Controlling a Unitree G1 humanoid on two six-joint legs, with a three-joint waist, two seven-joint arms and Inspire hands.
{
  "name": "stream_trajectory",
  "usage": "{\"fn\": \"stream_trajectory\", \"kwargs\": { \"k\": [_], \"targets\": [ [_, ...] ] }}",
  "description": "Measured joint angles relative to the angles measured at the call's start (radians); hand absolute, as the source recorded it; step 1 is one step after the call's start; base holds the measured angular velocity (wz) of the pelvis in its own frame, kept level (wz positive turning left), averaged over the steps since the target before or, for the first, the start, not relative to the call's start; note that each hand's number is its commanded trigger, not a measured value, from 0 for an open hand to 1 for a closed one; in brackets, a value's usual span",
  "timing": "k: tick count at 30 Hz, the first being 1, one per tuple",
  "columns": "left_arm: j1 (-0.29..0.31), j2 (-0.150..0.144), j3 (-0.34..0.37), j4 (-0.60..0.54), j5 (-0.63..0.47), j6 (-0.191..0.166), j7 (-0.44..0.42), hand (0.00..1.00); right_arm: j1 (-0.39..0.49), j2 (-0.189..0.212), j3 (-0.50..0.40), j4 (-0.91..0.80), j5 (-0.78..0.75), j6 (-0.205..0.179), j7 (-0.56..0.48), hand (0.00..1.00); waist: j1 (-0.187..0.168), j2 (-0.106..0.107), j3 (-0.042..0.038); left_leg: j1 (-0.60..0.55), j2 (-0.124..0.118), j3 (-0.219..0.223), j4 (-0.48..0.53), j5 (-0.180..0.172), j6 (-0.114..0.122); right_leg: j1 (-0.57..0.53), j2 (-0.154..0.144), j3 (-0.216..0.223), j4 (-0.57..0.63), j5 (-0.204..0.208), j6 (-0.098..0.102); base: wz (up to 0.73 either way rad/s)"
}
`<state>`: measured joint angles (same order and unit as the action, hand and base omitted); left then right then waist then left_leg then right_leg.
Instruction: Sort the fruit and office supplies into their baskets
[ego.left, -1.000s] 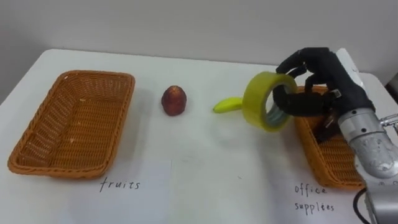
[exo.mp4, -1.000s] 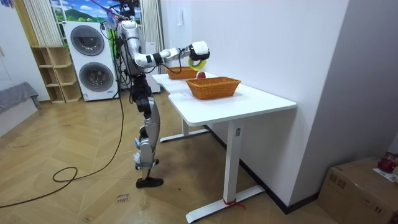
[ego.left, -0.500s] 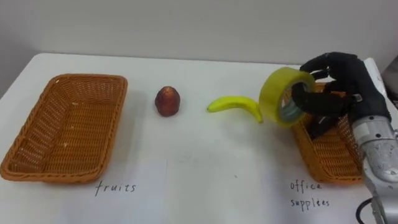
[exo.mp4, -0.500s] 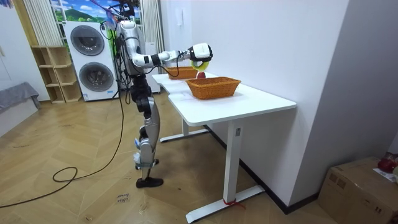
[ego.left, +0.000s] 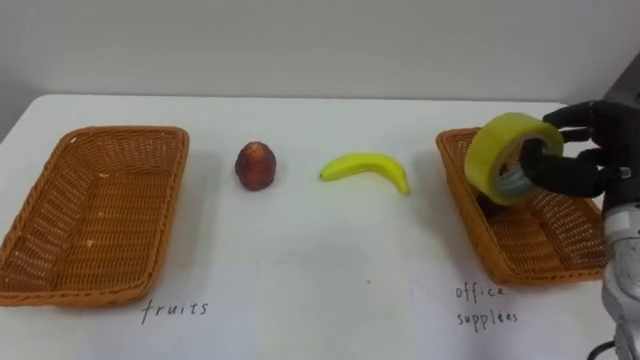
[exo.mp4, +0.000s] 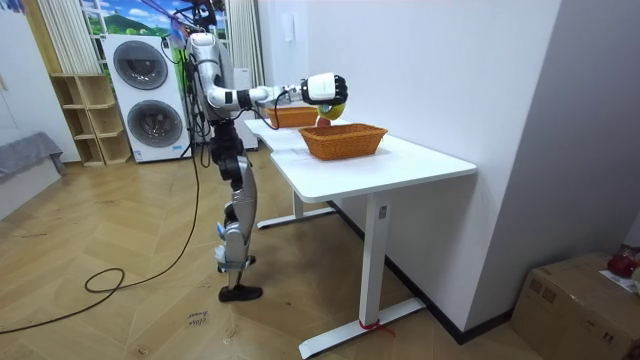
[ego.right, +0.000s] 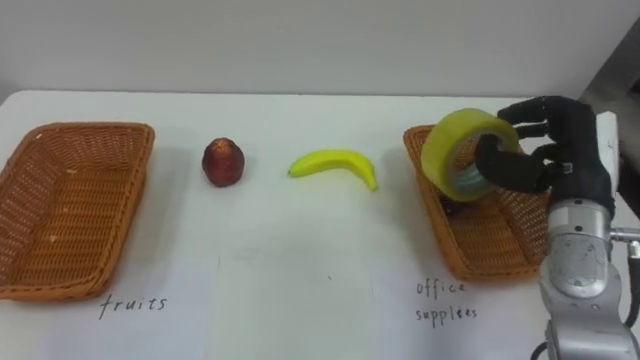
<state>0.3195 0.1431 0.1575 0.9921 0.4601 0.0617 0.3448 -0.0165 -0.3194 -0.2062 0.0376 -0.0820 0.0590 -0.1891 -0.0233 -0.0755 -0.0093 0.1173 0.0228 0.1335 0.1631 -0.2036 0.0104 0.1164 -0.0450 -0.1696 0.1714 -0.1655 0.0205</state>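
My right hand (ego.left: 588, 160) (ego.right: 545, 155) is shut on a yellow roll of tape (ego.left: 510, 158) (ego.right: 462, 152), thumb through its hole, and holds it in the air over the right wicker basket (ego.left: 520, 248) (ego.right: 478, 250) labelled office supplies. Something dark lies in that basket under the tape. A yellow banana (ego.left: 366, 168) (ego.right: 333, 164) and a red apple (ego.left: 256, 165) (ego.right: 223, 161) lie on the white table (ego.left: 320, 270) between the baskets. The left wicker basket (ego.left: 90, 212) (ego.right: 62, 205), labelled fruits, holds nothing. In the room view the robot stands at the table's long side with its right hand (exo.mp4: 322, 87) stretched out over it.
Handwritten labels on the table mark fruits (ego.left: 174, 310) before the left basket and office supplies (ego.left: 487, 304) before the right one. A wall runs along the table's far edge. In the room view, washing machines (exo.mp4: 147, 100) and shelves stand behind the robot.
My right hand has carried the tape to the right, from above the banana to over the office supplies basket. The eye views have shifted a little.
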Motion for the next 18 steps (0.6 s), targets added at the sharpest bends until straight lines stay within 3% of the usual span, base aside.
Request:
{"fn": "stream_trajectory", "kwargs": {
  "k": [11, 18],
  "targets": [
    [-0.008, -0.006, 0.001, -0.007, 0.001, 0.000, 0.001, 0.00, 0.005, -0.001, -0.057, 0.002, 0.078, 0.000, -0.028, 1.00, -0.015, -0.011, 0.0020, 0.001, 0.003, 0.012, -0.002, -0.002, -0.003, -0.010, 0.005, 0.009, 0.000, 0.002, -0.004, -0.03],
    [-0.004, -0.010, 0.005, -0.008, 0.001, 0.006, -0.002, 0.00, 0.049, 0.000, -0.058, 0.023, 0.077, 0.000, -0.026, 1.00, -0.022, -0.024, 0.0098, 0.000, 0.012, 0.026, -0.002, -0.004, -0.005, -0.014, 0.009, 0.027, 0.000, 0.003, -0.005, -0.05]
  ]
}}
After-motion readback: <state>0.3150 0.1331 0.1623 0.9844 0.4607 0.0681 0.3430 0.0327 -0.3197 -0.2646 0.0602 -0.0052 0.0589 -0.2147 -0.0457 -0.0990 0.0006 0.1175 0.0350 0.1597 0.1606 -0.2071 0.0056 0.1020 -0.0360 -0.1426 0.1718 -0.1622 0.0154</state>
